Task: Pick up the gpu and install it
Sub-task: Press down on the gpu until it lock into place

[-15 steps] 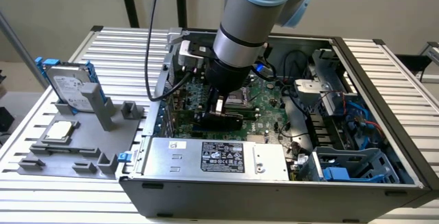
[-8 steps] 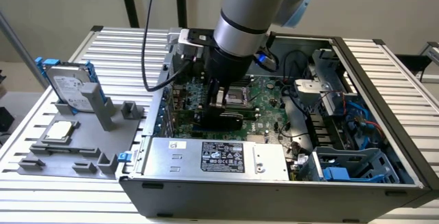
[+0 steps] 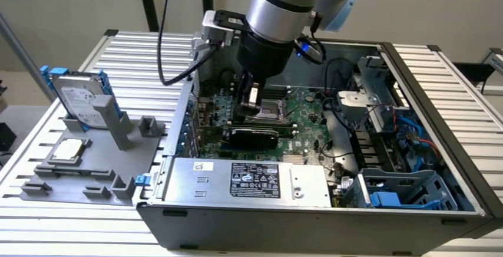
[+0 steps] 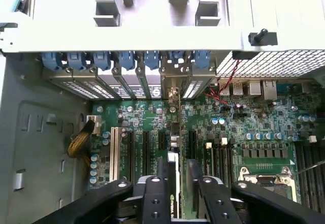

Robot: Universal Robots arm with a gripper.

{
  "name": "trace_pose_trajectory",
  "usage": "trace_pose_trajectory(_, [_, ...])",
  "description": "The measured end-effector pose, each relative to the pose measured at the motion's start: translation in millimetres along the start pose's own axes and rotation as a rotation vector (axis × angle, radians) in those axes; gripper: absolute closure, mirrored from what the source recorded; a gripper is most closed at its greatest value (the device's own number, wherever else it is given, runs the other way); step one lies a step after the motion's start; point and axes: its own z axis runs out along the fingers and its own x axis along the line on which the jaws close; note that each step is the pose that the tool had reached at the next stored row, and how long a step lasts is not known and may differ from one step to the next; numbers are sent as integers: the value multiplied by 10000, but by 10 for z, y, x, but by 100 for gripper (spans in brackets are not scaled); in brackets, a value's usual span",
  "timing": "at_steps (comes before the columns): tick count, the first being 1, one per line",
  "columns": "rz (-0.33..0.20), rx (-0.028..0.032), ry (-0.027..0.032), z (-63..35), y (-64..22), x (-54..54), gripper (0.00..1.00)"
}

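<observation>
The gpu (image 3: 255,137) stands on edge in a slot of the motherboard inside the open computer case, black face toward the power supply. In the wrist view the gpu (image 4: 174,193) runs edge-on toward its silver bracket (image 4: 172,94) at the case's rear wall. My gripper (image 3: 253,114) reaches down into the case over the card's middle. In the wrist view my gripper (image 4: 177,181) straddles the card's upper edge, with one black finger (image 4: 161,176) on each side, close against it.
The CPU socket (image 3: 275,98) lies just behind the card. A power supply (image 3: 244,180) lies along the near side of the case, with cables and drive cages (image 3: 401,192) at the exterior view's right. On the grey fixture (image 3: 94,168) outside the case are a hard drive (image 3: 79,95) and a CPU chip (image 3: 68,149).
</observation>
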Motion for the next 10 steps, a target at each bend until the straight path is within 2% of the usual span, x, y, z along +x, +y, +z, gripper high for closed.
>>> trace_pose_trajectory(1, [0,31,0,-20,5,0,81])
trace_pose_trajectory(2, [1,63,-1,-30,7,0,81])
trace_pose_trajectory(4, [-2,70,-8,-30,7,-1,89])
trace_pose_trajectory(10, [-1,70,-8,-37,9,0,89])
